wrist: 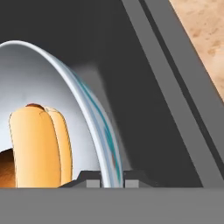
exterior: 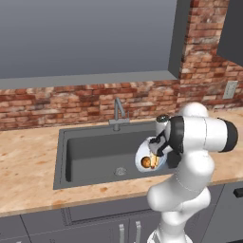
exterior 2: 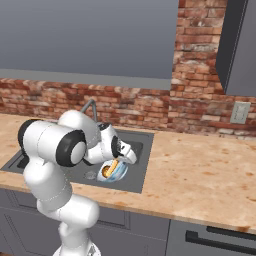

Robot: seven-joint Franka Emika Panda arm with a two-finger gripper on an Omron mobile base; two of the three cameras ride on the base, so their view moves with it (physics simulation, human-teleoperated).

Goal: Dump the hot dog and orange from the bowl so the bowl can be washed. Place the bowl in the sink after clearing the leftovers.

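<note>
My gripper (wrist: 110, 179) is shut on the rim of the pale blue-white bowl (wrist: 39, 74), one finger on each side of its wall. The bowl (exterior: 144, 157) hangs tilted steeply on its side above the right part of the dark grey sink (exterior: 95, 152). Inside it lie the hot dog (wrist: 37, 144) in its tan bun and, at the lower edge, the orange (wrist: 5, 168). In the left base view the gripper (exterior: 156, 148) sits at the bowl's upper right. The right base view has the bowl (exterior 2: 114, 172) just below the gripper (exterior 2: 120, 159), with the hot dog (exterior 2: 112, 167) and the orange (exterior 2: 105, 172) in it.
The slim faucet (exterior: 118, 114) stands behind the sink, and the drain (exterior: 120, 171) lies at the basin's floor. A speckled tan counter (exterior 2: 200, 175) surrounds the basin (exterior 2: 135, 172). Behind runs a brick wall (exterior: 71, 102) with an outlet (exterior: 230, 89) at the right.
</note>
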